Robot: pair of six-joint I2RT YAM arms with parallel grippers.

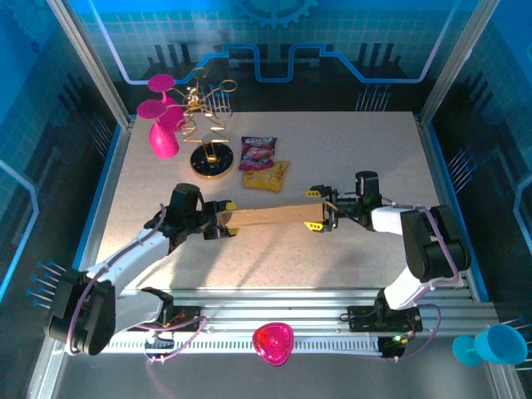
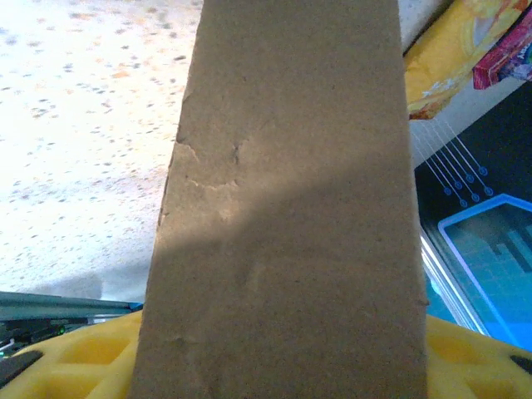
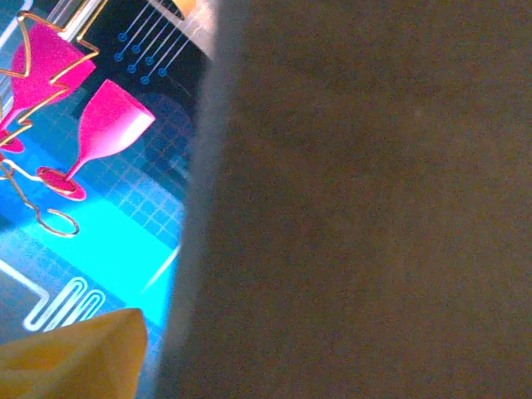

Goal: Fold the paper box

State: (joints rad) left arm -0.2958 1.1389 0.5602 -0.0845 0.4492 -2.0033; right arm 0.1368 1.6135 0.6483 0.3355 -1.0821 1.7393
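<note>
Near edge, on the frame rail: pink bowl (image 1: 273,343) seen centre, blue cup (image 1: 490,345) at far right, contents not discernible. Mid-table: paper box (image 1: 270,217) seen as a narrow brown strip spanned between left gripper (image 1: 228,219) and right gripper (image 1: 314,209). At each end the yellow fingertips are set apart, one either side of the strip; actual pinch cannot be told. Beyond: two snack packets (image 1: 264,164) lie flat on the table (image 1: 357,150). Farthest: pink goblets (image 1: 163,141) are hung against a gold wire stand (image 1: 208,145)

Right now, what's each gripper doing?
Left gripper: closed on the paper box.
Right gripper: opening around the same box, opposite end.
</note>
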